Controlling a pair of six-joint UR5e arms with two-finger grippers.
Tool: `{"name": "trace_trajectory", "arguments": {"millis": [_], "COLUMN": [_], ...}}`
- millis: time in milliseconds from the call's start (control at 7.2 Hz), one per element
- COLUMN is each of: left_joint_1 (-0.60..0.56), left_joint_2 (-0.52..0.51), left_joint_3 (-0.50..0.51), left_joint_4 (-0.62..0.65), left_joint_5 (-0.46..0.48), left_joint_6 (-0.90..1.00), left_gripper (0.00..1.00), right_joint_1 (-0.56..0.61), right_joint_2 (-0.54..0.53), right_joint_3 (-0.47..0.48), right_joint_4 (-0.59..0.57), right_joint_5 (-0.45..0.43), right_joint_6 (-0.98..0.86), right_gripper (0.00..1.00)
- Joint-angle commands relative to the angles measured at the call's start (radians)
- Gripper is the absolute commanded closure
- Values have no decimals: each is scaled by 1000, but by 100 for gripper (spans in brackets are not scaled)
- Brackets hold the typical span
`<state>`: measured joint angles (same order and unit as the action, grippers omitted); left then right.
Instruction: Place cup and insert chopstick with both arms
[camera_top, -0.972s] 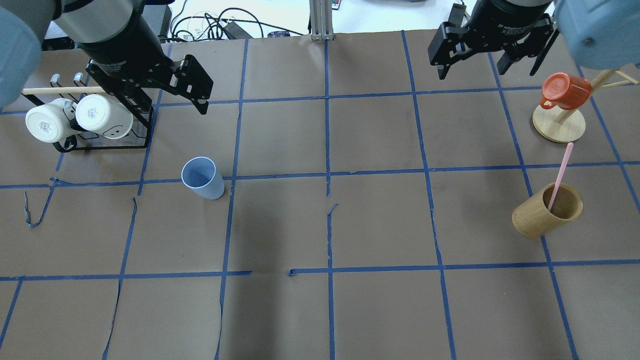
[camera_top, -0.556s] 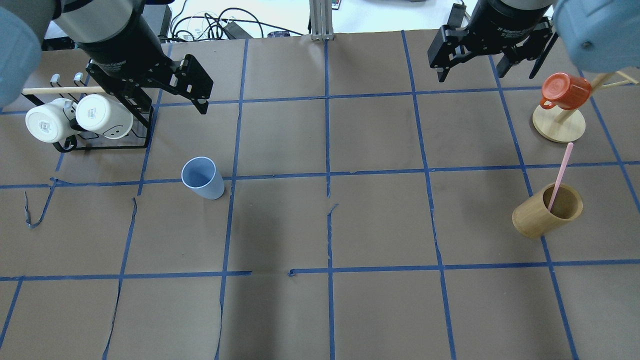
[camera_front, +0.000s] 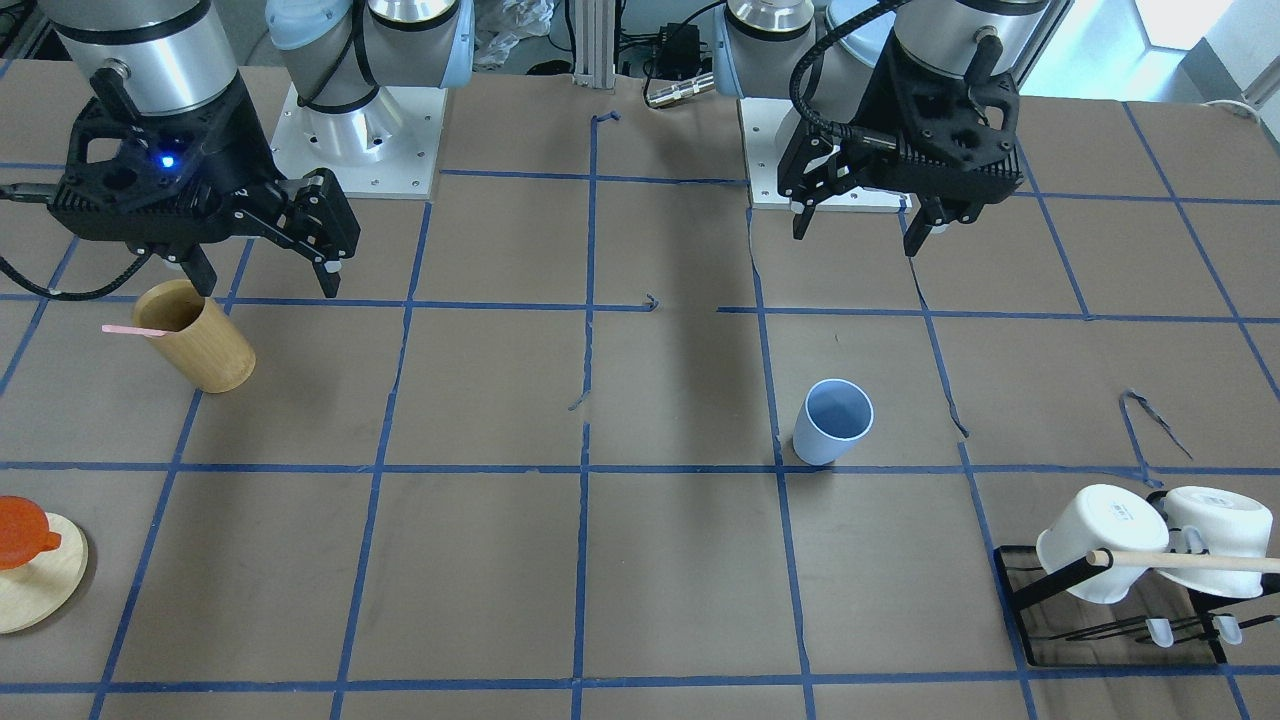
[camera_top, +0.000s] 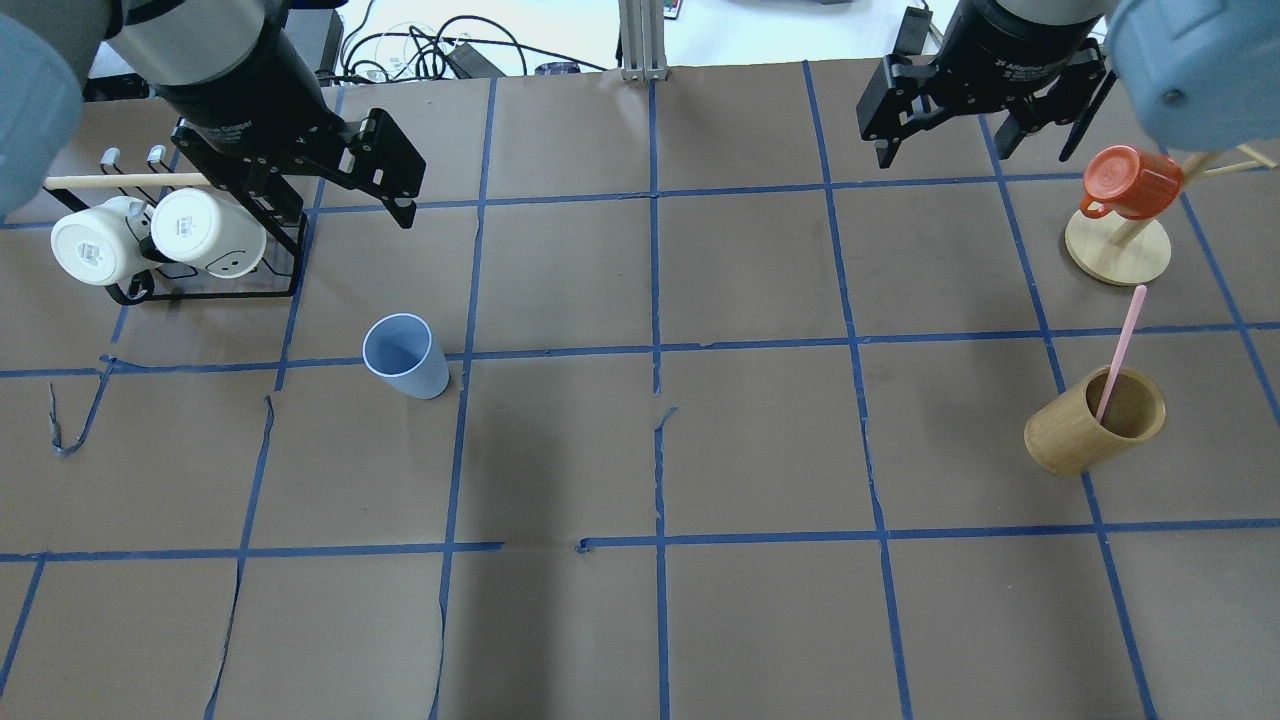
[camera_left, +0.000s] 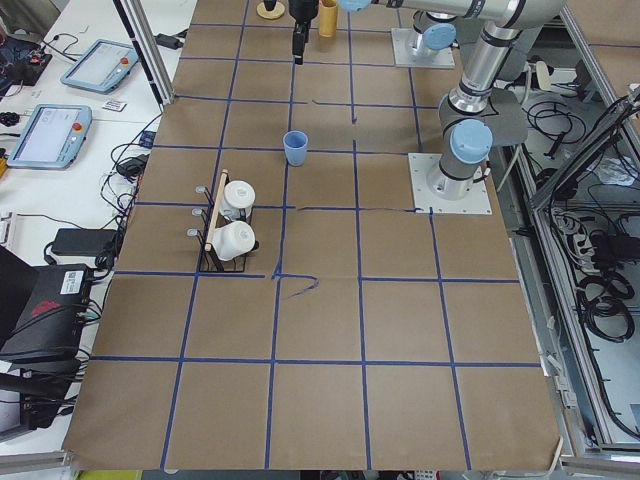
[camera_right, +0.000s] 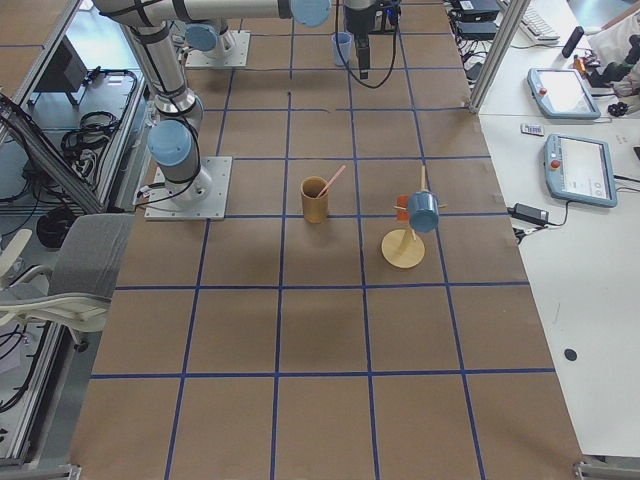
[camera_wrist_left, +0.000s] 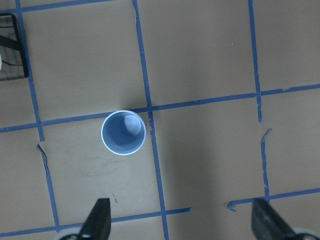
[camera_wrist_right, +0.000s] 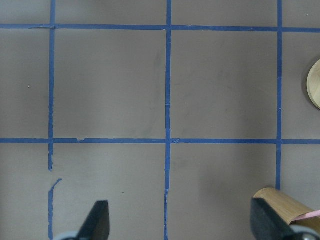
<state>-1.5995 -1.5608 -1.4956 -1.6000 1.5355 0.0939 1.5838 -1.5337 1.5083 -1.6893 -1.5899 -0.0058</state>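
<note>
Blue plastic, smooth and tapered toward its base, the cup (camera_top: 405, 356) stands upright with its mouth up and a thin pale rim around a hollow that looks empty. It sits on the brown paper table (camera_top: 740, 450) in the robot's left half, just beside a crossing of the blue tape lines. Nothing touches it.

The chopstick (camera_top: 1121, 352) is a slim pink stick. It leans inside a bamboo holder (camera_top: 1075, 435) in the right half of the table, well apart from the cup, and its upper end pokes out past the holder's rim.

The left gripper (camera_front: 858, 238) hangs above the table, apart from the cup, with its fingers spread wide and nothing between them. In its wrist view the cup lies ahead of the fingertips, nearer the left finger. The right gripper (camera_front: 268, 288) is likewise spread and holds nothing. It hovers near the bamboo holder, whose rim shows at the lower corner of its wrist view.

A black wire rack (camera_top: 200, 285) stands toward the table's left edge, carrying two white mugs (camera_top: 205, 232) under a wooden bar. At the right edge an orange mug (camera_top: 1132, 182) hangs on a wooden stand (camera_top: 1117, 255).
</note>
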Motion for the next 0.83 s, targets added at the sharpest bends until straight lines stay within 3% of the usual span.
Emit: {"name": "trace_trajectory", "arguments": {"millis": [0, 694], "left_joint_1": [0, 16], "left_joint_2": [1, -17], "left_joint_3": [0, -21], "left_joint_4": [0, 12], "left_joint_5": [0, -6], "left_joint_6": [1, 16], "left_gripper": [0, 0], "right_joint_1": [-5, -5], "right_joint_2": [0, 0], "right_joint_3": [3, 7], "right_joint_4": [5, 2], "right_joint_5": [1, 1], "right_joint_6": [1, 1], "right_gripper": [0, 0]}}
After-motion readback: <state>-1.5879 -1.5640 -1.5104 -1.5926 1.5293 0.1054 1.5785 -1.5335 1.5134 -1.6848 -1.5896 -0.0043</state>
